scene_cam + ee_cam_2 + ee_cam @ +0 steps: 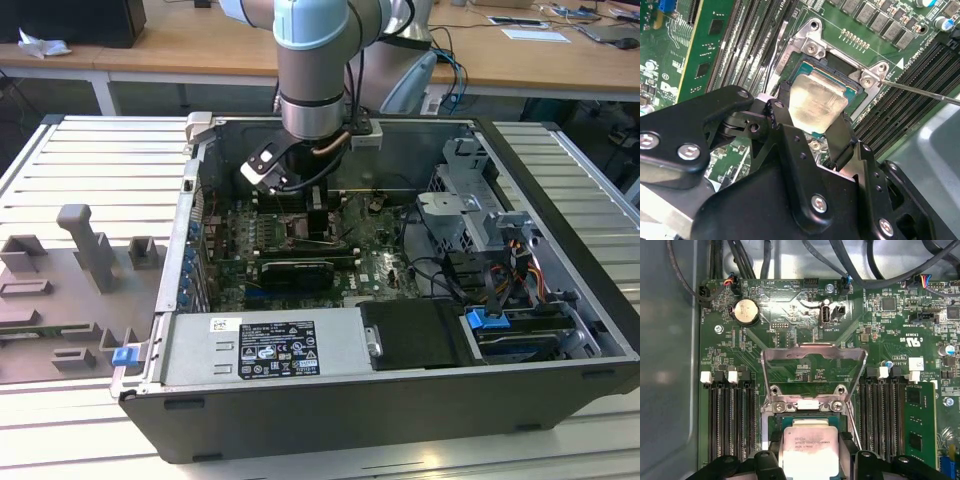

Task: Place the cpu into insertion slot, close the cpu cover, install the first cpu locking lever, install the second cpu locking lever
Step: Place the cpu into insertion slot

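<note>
Inside the open computer case point(330, 425), the gripper point(814, 117) is closed to chip width. Its fingers point(844, 137) pinch the cpu point(817, 100) by two edges, right over the insertion slot point(832, 67). The cpu cover point(812, 349) stands swung open at one edge of the slot, on the green motherboard point(785, 300).

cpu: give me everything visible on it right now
The cpu is a thin square chip with a silvery-grey, slightly tarnished metal face bearing print, and green edges. The gripper clamps it on two opposite sides with its black fingers. It lies face up directly over the insertion slot in the green board. Whether it is fully seated cannot be told.
</note>
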Robot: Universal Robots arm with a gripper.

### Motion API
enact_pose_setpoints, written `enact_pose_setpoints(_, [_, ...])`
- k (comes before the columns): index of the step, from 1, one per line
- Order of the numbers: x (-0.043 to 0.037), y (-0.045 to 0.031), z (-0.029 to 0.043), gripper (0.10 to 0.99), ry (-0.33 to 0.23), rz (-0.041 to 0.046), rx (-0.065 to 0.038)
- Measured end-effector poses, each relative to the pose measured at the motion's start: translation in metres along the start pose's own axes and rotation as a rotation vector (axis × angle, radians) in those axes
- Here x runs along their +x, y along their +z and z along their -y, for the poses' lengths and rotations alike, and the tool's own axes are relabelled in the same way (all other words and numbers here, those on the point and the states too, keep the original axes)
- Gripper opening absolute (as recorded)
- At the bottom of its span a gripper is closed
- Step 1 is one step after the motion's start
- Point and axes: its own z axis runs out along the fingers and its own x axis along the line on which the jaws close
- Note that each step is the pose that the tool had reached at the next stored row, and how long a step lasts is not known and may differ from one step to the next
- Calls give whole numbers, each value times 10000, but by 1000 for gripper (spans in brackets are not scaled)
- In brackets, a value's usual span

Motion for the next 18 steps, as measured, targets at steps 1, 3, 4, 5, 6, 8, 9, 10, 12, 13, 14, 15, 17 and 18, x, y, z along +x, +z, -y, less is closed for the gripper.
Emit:
enact_pose_setpoints(1, [0, 3, 2, 533, 1, 1, 1])
enact_pose_setpoints(3, [0, 4, 3, 533, -1, 2, 2])
enact_pose_setpoints(4, [0, 5, 4, 533, 0, 0, 0])
enact_pose_setpoints(5, [0, 5, 5, 533, 0, 0, 0])
enact_pose_setpoints(6, [0, 5, 5, 533, 0, 0, 0])
enact_pose_setpoints(8, [0, 6, 6, 608, 0, -1, -1])
enact_pose_setpoints(9, [0, 3, 6, 608, 1, -1, 0])
enact_pose_setpoints(10, [0, 3, 6, 608, 1, -3, -2])
enact_pose_setpoints(12, [-1, -21, 4, 608, 1, -1, 0])
enact_pose_setpoints(13, [-1, -40, 3, 608, 2, -1, 0])
enact_pose_setpoints(14, [-2, -64, 1, 608, 1, -1, 2])
enact_pose_setpoints(15, [-3, -92, -1, 596, 1, -1, 5])
enact_pose_setpoints(17, [-4, -133, -4, 286, 0, 3, 7])
enact_pose_setpoints(18, [-5, -144, -6, 224, -2, 14, 7])
